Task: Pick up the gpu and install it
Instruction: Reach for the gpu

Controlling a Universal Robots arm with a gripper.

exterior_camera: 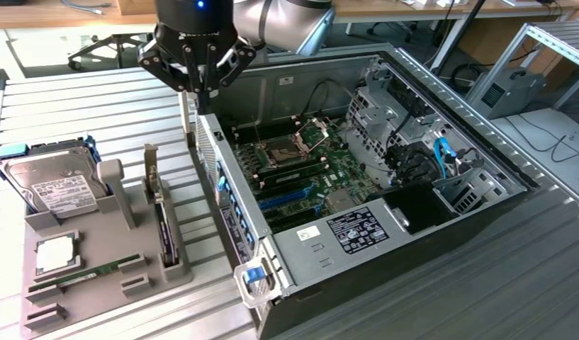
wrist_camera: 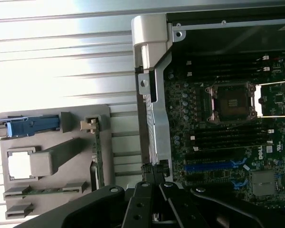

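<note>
The gripper is held clenched above the rear edge of the open computer case, while the gpu is seen standing on edge in the grey holder, near the hard drive.

- I see the gpu, a thin, flat black card, standing on its long edge in a slot of the grey holder on the table, at the exterior view's left.
- Its silver bracket stands upright at the far end.
- It runs near to far, just beside the open computer case, well apart from my pincer.
</note>
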